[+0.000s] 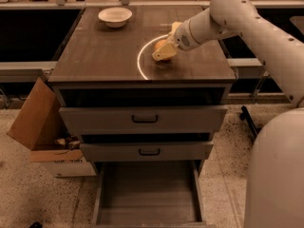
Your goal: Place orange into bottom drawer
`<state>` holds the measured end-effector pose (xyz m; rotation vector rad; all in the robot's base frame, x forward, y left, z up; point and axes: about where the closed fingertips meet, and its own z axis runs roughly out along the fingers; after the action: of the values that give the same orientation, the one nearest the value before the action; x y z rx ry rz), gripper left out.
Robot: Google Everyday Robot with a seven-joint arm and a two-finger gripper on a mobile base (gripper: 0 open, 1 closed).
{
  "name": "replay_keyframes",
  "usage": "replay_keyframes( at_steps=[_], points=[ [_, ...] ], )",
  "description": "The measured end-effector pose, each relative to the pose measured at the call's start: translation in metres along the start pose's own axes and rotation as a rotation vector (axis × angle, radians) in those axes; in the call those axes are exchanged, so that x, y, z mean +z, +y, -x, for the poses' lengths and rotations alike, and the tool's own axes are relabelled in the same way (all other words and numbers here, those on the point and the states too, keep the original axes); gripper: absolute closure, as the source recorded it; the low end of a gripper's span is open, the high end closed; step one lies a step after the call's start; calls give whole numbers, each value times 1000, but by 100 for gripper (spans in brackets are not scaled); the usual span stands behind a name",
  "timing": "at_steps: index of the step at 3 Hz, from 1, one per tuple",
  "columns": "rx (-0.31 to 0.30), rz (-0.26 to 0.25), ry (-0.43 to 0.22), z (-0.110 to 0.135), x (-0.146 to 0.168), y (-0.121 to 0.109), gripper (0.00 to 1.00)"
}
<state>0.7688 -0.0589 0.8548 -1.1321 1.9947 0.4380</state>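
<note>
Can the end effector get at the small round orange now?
Probably yes: the end effector is right at the small round orange fruit on the dark cabinet top, with nothing between them.

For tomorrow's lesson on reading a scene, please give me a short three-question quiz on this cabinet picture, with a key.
1. True or false: the bottom drawer is pulled out.
2. Where is the orange? A in the drawer; B at the gripper, over the cabinet top; C on the floor.
3. What white thing stands at the back of the cabinet top?
Key: 1 true; 2 B; 3 the bowl.
</note>
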Motion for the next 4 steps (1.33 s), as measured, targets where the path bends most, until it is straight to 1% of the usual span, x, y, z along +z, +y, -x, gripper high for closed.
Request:
replay_keyframes(
  at_steps=[1, 2, 3, 4],
  points=[
    [-9, 7, -10, 1, 2, 4, 66],
    [-28, -5, -49, 0, -21, 14, 89],
    [-58, -24, -121, -5, -67, 37, 100],
    [-145, 13, -179, -14, -116, 69, 100]
  ],
)
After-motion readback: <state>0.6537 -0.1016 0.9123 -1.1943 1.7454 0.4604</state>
